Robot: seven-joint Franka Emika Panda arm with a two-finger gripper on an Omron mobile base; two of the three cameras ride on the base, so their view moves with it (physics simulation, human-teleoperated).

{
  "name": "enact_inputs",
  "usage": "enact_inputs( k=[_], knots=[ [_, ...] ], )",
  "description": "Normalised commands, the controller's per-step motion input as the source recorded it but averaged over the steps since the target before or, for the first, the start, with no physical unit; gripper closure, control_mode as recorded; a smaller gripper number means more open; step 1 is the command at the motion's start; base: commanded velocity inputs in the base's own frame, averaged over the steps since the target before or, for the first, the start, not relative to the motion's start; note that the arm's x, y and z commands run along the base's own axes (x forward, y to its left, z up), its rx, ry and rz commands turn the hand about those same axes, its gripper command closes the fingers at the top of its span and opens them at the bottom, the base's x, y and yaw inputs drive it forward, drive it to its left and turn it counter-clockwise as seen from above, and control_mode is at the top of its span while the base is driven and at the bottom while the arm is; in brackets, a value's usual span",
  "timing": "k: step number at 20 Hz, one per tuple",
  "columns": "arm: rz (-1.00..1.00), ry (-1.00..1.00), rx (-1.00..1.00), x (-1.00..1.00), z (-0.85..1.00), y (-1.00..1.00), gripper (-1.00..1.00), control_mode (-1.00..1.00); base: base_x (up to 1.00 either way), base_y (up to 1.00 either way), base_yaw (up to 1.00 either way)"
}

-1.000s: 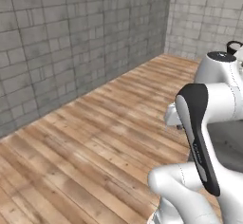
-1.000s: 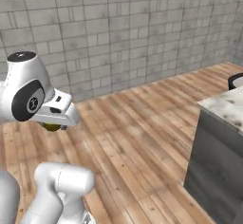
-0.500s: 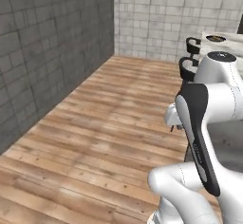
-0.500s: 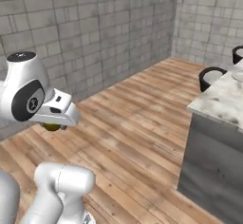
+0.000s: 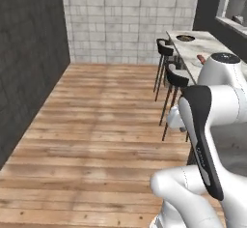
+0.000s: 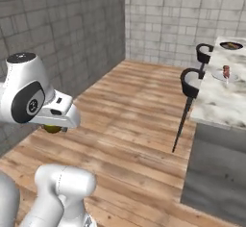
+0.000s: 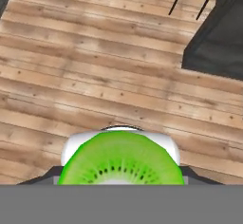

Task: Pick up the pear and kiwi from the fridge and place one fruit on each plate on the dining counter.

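Note:
The kiwi (image 7: pixel 121 161) sits close to the hand camera with its bright lime-green cut face toward it. My gripper (image 7: pixel 121 179) is shut on it, over bare wooden floor. From the right base view, the kiwi (image 6: pixel 53 129) shows as a small brownish lump under the white hand (image 6: pixel 56 115). The dining counter (image 5: pixel 208 47) runs along the right with a marbled top (image 6: pixel 222 98). A dark-rimmed plate (image 5: pixel 185 38) lies near its far end (image 6: pixel 231 45). The pear and the fridge are out of view.
Two black bar stools (image 5: pixel 176 77) stand along the counter's near side (image 6: pixel 191 82). A small reddish item (image 6: pixel 226 71) rests on the counter top. Wooden floor (image 5: pixel 96 125) stretches ahead to a tiled back wall, with a dark wall on the left.
The whole picture has swung as the base turned: the counter, stools and back wall have come into view. The gripper stays shut on the kiwi in the same pose.

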Motion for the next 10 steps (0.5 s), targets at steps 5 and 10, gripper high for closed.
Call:
enact_inputs(
  k=[5, 10],
  knots=[
    [0.0, 0.0, 0.0, 0.0, 0.0, 0.0, 1.0, 1.0, 1.0, 0.91, -0.51],
    [0.0, 0.0, 0.0, 0.0, 0.0, 0.0, 1.0, 1.0, 0.84, 0.88, -0.5]
  ],
)
